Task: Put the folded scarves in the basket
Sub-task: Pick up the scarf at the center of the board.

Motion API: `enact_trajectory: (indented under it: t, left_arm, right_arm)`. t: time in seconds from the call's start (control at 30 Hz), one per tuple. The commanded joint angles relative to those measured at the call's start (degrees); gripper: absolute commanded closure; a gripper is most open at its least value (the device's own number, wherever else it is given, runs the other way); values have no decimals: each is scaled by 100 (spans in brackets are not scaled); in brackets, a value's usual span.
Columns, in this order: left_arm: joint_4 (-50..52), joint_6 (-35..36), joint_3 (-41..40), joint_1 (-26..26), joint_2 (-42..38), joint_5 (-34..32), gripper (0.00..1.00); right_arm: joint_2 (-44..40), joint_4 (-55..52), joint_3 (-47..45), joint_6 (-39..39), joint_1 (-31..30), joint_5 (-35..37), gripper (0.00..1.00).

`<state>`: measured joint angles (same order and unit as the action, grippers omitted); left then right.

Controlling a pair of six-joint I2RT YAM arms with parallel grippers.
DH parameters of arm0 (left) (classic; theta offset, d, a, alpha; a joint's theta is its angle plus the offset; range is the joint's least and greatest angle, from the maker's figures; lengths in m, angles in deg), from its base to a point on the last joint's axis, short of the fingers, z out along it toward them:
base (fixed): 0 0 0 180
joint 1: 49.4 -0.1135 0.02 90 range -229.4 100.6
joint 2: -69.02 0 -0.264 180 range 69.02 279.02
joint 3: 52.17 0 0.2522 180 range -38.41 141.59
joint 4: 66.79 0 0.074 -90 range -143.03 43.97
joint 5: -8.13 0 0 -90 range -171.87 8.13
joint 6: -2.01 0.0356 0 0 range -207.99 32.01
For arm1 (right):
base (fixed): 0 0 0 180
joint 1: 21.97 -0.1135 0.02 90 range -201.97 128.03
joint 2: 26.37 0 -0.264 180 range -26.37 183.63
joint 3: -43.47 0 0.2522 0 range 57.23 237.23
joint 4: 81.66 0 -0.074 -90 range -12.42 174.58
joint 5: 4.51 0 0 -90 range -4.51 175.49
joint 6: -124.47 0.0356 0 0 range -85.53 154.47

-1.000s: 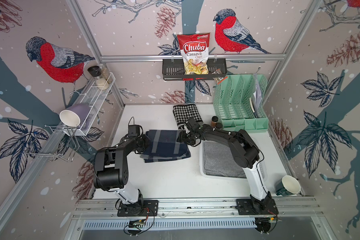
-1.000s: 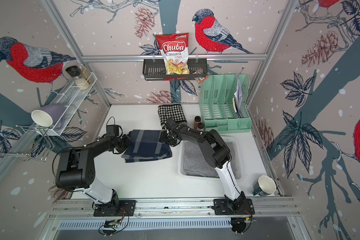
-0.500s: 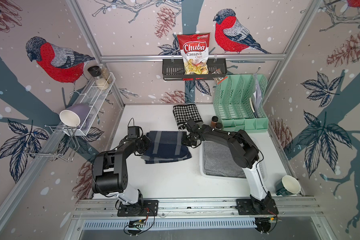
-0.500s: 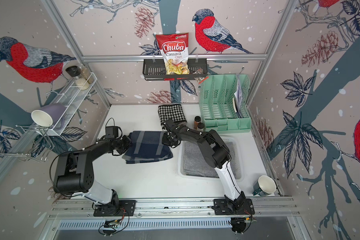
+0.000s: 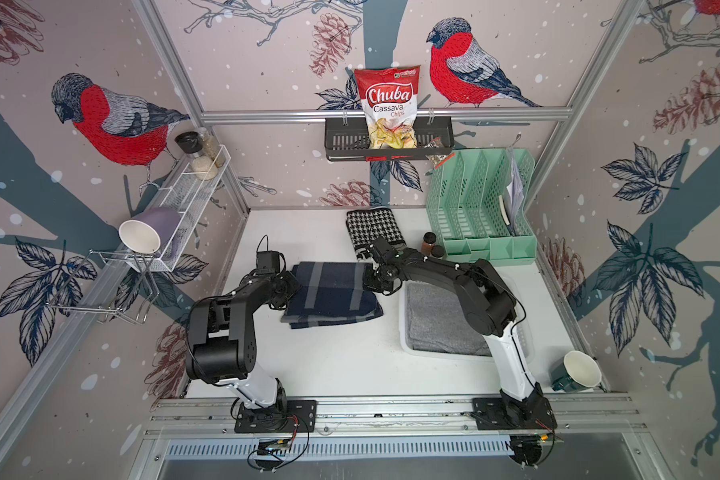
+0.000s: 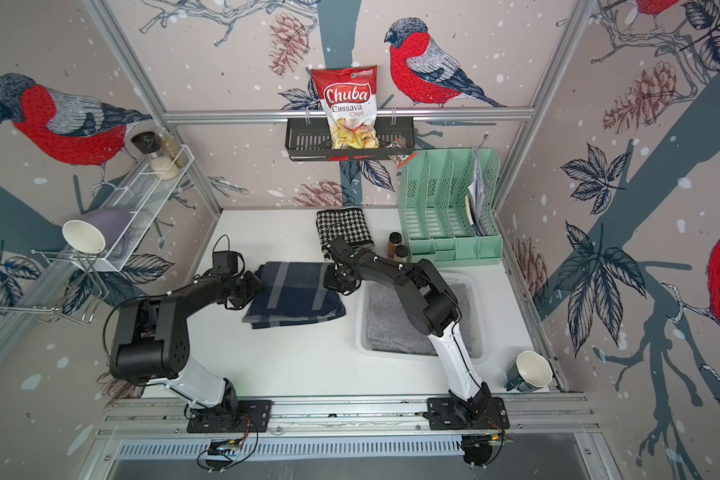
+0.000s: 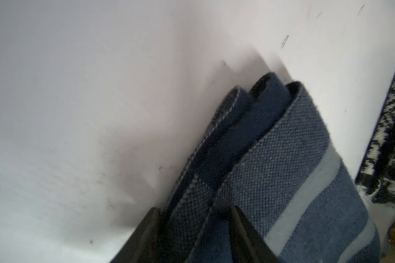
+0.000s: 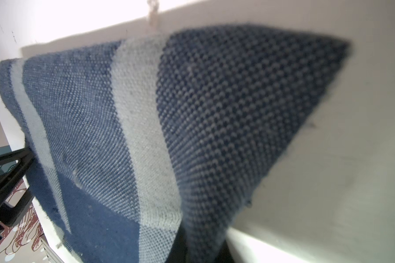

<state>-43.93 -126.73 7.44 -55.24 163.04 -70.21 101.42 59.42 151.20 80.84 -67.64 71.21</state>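
Right gripper (image 5: 370,281) clenched on navy striped scarf (image 5: 333,291). I cannot tell whether my left gripper (image 5: 292,287), straddling its edge, holds it. Risk: a 1-sided lift unfolds it short of the basket (image 5: 403,328).

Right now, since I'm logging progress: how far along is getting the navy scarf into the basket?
Done: the scarf is folded, and the right jaws are shut on its edge nearest the basket. In hand: the left jaws stand apart around the opposite edge. Left: the lift and move; the scarf rests on the table beside the basket, which holds a grey cloth.
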Motion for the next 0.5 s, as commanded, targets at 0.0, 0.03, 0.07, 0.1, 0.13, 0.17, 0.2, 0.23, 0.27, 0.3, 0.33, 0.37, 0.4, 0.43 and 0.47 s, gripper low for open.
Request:
enact_trajectory:
  t: [0.0, 0.03, 0.07, 0.1, 0.13, 0.17, 0.2, 0.23, 0.27, 0.3, 0.33, 0.37, 0.4, 0.43, 0.47]
  left_arm:
    - [158, -41, -226, 44, 155, 402, 64]
    - [63, -96, -285, 62, 110, 466, 70]
    - [-31, -165, -373, 69, 40, 538, 78]
    - [-136, -240, -445, 67, -55, 626, 83]
    - [-203, -314, -511, 83, -164, 690, 89]
    - [-239, -362, -546, 100, -249, 732, 94]
    - [-271, -413, -565, 110, -355, 790, 99]
    - [-290, -451, -587, 118, -441, 827, 100]
    - [-278, -506, -592, 132, -539, 865, 100]
    - [-261, -543, -599, 148, -644, 880, 100]
    - [-224, -582, -598, 157, -753, 873, 100]
    - [-180, -625, -597, 171, -844, 847, 100]
    - [-117, -660, -582, 175, -951, 817, 100]
    - [-51, -690, -560, 183, -1036, 798, 100]
    - [14, -719, -550, 196, -1134, 798, 100]
  right_arm:
    - [107, -566, -40, -80, -20, 128, 98]
    - [92, -551, -37, -76, -37, 112, 99]
    - [79, -551, -37, -71, -54, 110, 100]
    - [59, -545, -30, -67, -77, 118, 100]
    - [21, -544, -21, -68, -104, 134, 100]
    - [-11, -546, -22, -67, -131, 156, 100]
    - [-49, -550, -22, -62, -153, 188, 100]
    - [-98, -553, -32, -43, -176, 218, 100]
    - [-145, -553, -41, -17, -195, 253, 100]
    - [-205, -551, -50, 7, -215, 297, 100]
    - [-272, -566, -55, 33, -227, 343, 100]
    - [-329, -576, -57, 47, -238, 385, 100]
    - [-386, -607, -47, 65, -257, 421, 100]
    - [-436, -635, -25, 74, -273, 456, 100]
    - [-486, -685, -4, 79, -292, 506, 100]
